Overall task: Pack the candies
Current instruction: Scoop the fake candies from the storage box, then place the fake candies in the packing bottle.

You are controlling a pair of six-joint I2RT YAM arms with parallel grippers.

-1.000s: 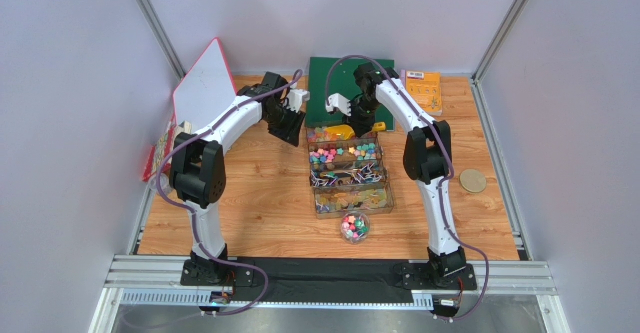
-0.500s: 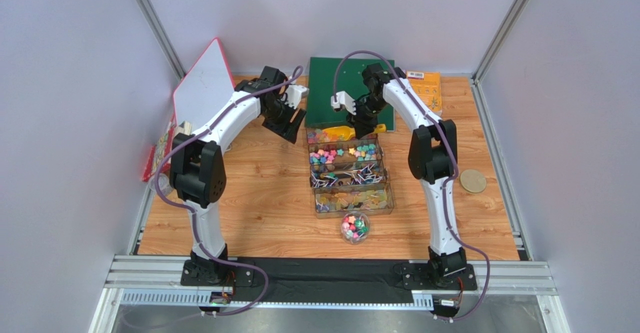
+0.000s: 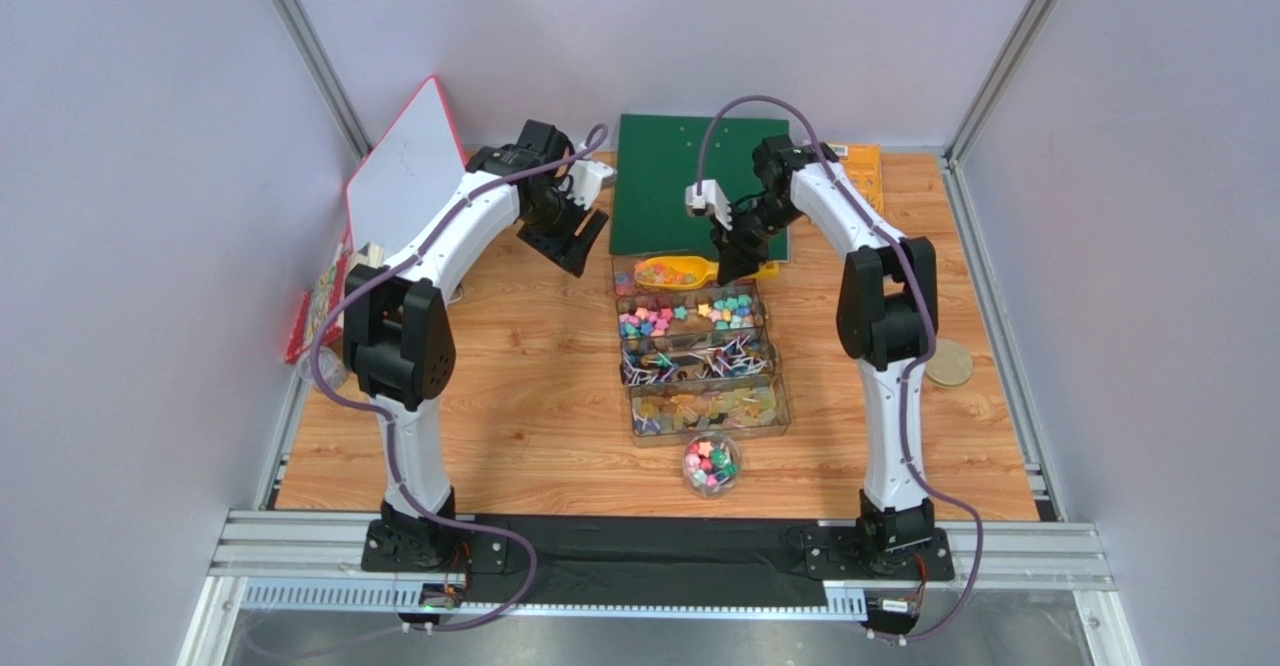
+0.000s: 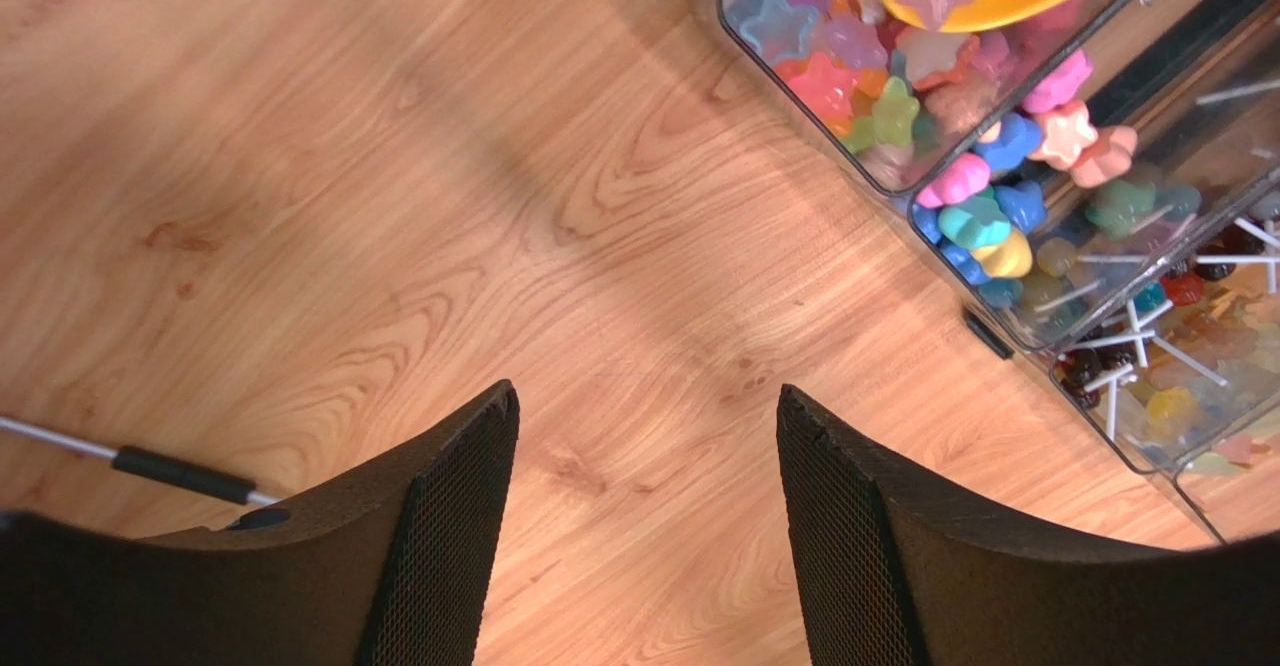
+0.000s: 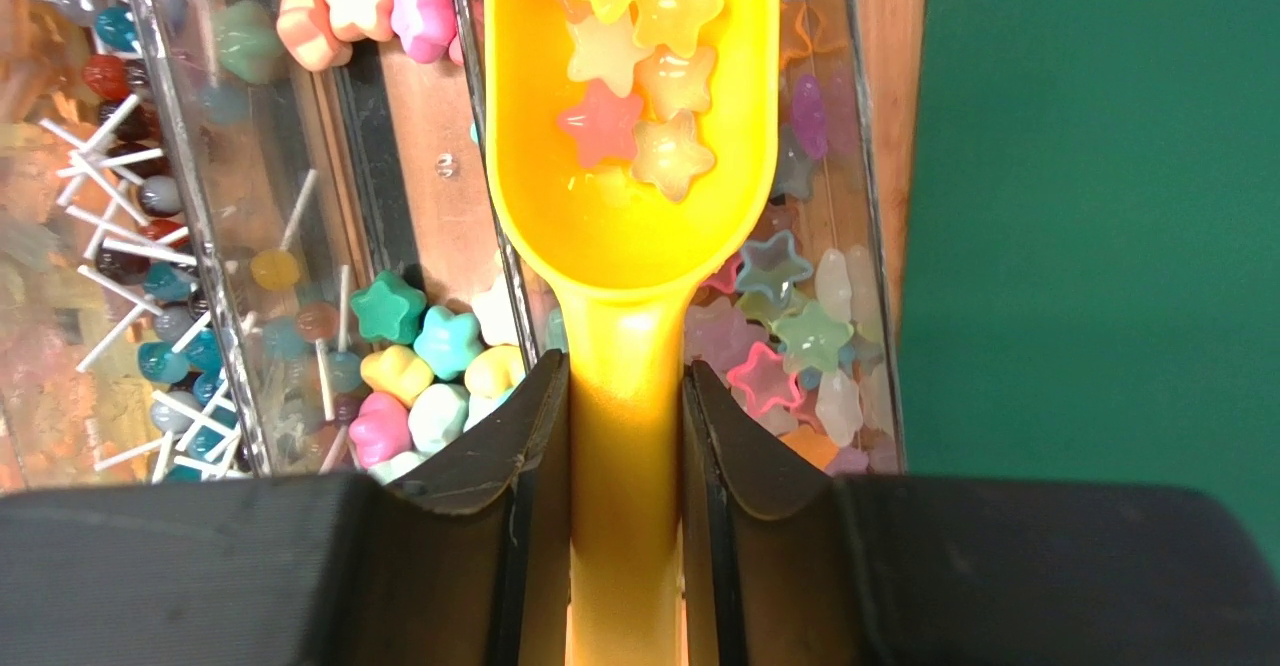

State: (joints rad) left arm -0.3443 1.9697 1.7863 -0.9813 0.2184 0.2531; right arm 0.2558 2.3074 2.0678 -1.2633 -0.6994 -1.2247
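Note:
The candies (image 3: 691, 311) are tiny bright stars and flowers in the far compartments of a clear divided box (image 3: 622, 351). My right gripper (image 5: 627, 374) is shut on the handle of the yellow scoop (image 5: 631, 171). The scoop lies over the farthest compartment and holds several star candies (image 5: 639, 51). In the top view the right gripper (image 3: 739, 261) is at the box's far right corner. My left gripper (image 4: 646, 396) is open and empty over bare wood, left of the box's far end (image 3: 568, 239). A small round clear tub (image 3: 709, 461) with candies stands in front of the box.
The nearer compartments hold lollipops (image 3: 699, 354) and pale gummies (image 3: 706, 401). A green mat (image 3: 676, 186) lies behind the box, with an orange booklet (image 3: 860, 183) to its right. A white board (image 3: 406, 171) leans at the back left. A tan disc (image 3: 947, 362) lies at the right.
My right gripper has turned a little with the scoop, which now lies flatter over the far compartment. My left gripper has drawn back and away from the box a little.

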